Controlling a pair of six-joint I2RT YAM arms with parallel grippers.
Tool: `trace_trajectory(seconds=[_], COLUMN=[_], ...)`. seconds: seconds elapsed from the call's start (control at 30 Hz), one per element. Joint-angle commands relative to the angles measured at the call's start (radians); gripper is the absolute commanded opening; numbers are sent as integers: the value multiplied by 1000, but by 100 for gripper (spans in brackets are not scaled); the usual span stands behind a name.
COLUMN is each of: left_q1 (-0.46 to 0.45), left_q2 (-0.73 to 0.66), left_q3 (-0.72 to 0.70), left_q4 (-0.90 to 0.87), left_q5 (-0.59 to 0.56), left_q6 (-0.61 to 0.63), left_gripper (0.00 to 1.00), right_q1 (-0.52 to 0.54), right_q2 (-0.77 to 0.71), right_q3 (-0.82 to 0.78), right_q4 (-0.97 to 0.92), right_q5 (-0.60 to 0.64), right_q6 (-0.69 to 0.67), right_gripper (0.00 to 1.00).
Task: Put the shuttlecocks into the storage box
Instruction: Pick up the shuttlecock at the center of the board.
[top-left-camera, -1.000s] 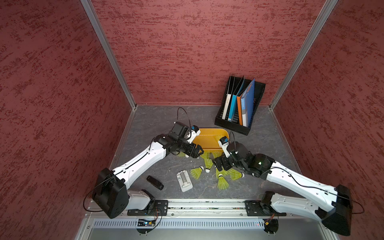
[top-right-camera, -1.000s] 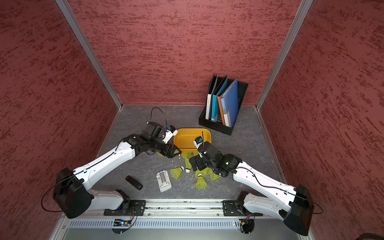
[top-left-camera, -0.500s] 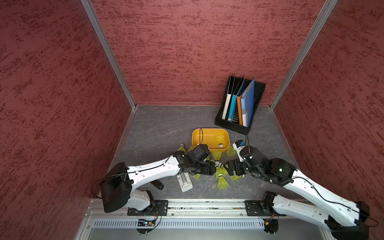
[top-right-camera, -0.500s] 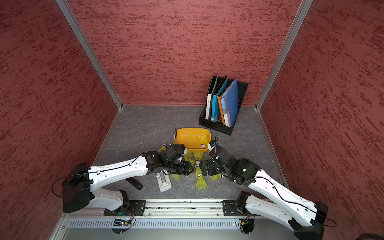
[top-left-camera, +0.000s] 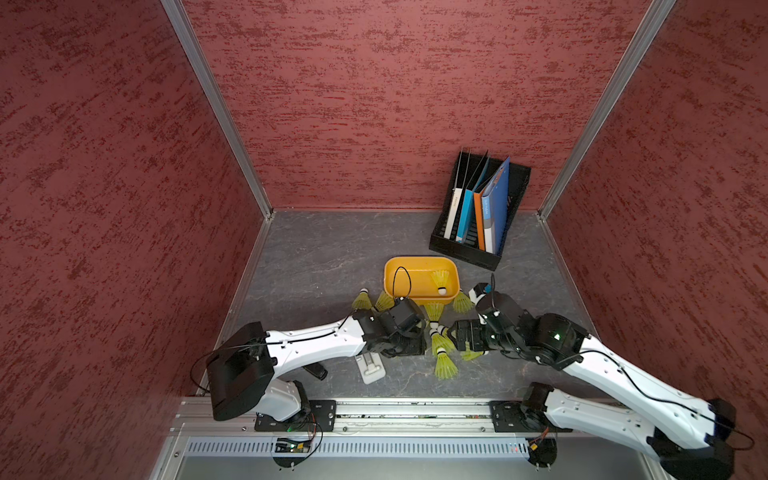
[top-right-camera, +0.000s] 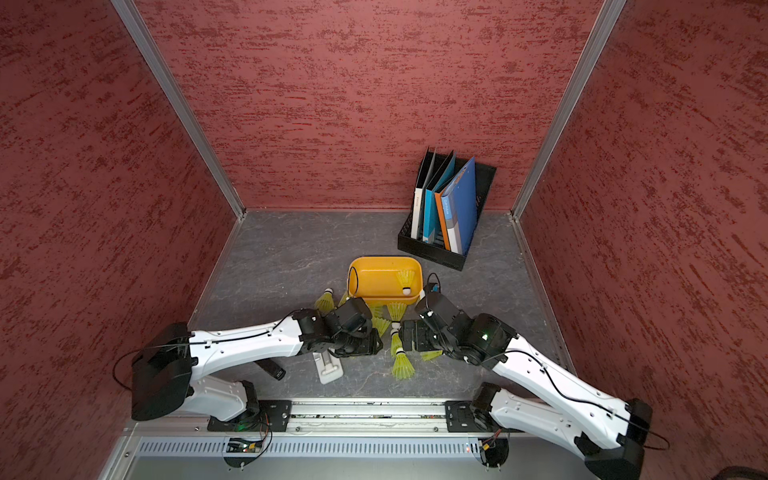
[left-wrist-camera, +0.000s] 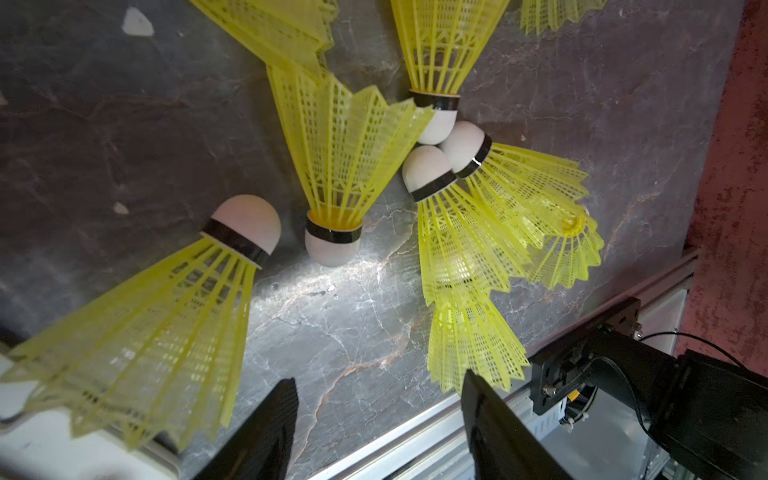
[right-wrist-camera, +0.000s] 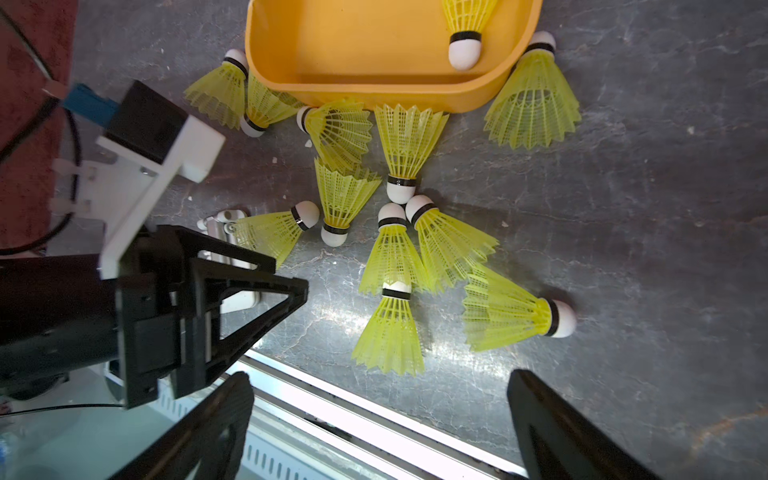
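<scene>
Right wrist, one shuttlecock (right-wrist-camera: 464, 29) in storage box (right-wrist-camera: 374, 89), eleven outside

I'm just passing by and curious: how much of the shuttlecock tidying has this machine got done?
Done: one shuttlecock lies in the storage box. In hand: nothing. The left gripper and right gripper are both open and empty, low over the pile. Left: roughly ten more shuttlecocks lie on the table just outside the box.

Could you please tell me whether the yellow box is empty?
Not empty: one shuttlecock lies inside the box; the other shuttlecocks lie outside on the table.
</scene>
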Motion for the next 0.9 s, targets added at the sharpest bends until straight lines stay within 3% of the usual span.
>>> trace_trajectory(seconds=[0.0, 0.23, 0.43, 0.67, 0.87], left_q1=[-13, -69, -73, -67, -50], left_q2=[35, 152, 173, 222, 247], left_q3=[5, 102, 122, 137, 143], left_q4=[50, -27, -109, -53, -45], left_q5=[-51, -143, -244, -233, -238], left_q6=[-29, -10, -4, 93, 117], left_gripper=[65, 64, 61, 57, 56], right_q1=[6, 7, 6, 6, 5], right_q2=[-37, 7, -25, -107, -131], right_q3=[-23, 36, -1, -75, -86], right_q4=[48, -24, 19, 54, 11], right_q5=[-20, 37, -9, -61, -28], right_q6=[72, 28, 34, 69, 94], right_gripper=[98, 98, 98, 98, 98])
